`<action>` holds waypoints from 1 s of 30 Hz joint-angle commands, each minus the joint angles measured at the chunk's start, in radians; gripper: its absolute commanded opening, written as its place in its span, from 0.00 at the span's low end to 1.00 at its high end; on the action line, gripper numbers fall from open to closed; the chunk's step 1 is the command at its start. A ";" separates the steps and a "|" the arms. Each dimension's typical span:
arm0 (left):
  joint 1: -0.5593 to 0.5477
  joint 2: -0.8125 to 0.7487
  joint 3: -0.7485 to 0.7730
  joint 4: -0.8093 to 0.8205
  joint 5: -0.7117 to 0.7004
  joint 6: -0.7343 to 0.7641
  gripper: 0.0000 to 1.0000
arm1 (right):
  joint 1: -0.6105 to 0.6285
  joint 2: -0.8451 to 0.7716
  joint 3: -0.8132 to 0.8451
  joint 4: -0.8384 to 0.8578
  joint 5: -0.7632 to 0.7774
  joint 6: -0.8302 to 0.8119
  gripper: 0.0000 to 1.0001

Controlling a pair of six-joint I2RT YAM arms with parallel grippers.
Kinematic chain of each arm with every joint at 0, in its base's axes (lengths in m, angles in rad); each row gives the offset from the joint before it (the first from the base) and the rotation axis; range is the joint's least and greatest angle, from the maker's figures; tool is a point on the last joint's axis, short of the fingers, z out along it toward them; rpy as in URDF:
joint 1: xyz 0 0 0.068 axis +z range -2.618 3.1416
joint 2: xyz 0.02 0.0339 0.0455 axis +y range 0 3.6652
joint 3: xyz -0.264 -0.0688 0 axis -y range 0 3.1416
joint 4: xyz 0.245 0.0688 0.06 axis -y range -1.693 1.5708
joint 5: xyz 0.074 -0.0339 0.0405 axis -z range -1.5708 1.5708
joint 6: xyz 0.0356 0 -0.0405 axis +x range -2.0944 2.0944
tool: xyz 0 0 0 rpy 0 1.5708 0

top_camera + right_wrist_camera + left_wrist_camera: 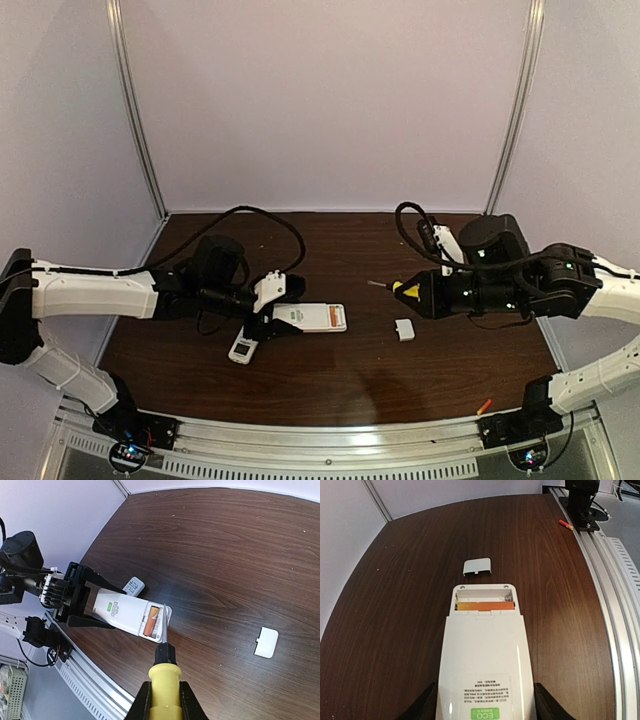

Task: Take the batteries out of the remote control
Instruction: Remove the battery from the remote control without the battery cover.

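The white remote control (485, 655) sits back-up and level, left of the table's middle, its open battery bay (480, 596) toward the right edge. One orange battery (485, 607) lies crosswise in the bay. Another orange-red battery (484, 406) lies loose near the table's near right corner.

Here's our left arm (90, 292): smooth white shells with black joints between them and a chunky black wrist block. A thin black cable (270, 215) loops off it. Our right arm (610, 300) matches, with white links, bulky black joints and tiny green lights (567, 267) glowing on them. A second cable (405, 225), black as well, curls off its wrist. Both black bases (135, 430) are bolted down. Up close, our left fingers (424, 707) are matte black, and our right fingers (142, 700) are black too.
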 commanded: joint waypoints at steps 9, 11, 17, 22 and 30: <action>0.006 0.046 0.071 0.074 0.014 -0.038 0.00 | -0.068 -0.005 -0.027 0.028 -0.032 0.076 0.00; 0.007 0.047 0.066 0.080 0.034 -0.032 0.00 | -0.078 -0.023 -0.031 0.040 -0.030 0.088 0.00; 0.006 0.070 0.086 0.113 0.020 -0.102 0.00 | -0.154 -0.044 -0.068 0.055 -0.140 0.142 0.00; -0.009 0.084 0.088 0.145 0.013 -0.108 0.00 | -0.176 -0.060 -0.091 0.079 -0.172 0.166 0.00; -0.014 0.126 0.132 0.141 0.001 -0.140 0.00 | -0.185 -0.062 -0.090 0.086 -0.182 0.173 0.00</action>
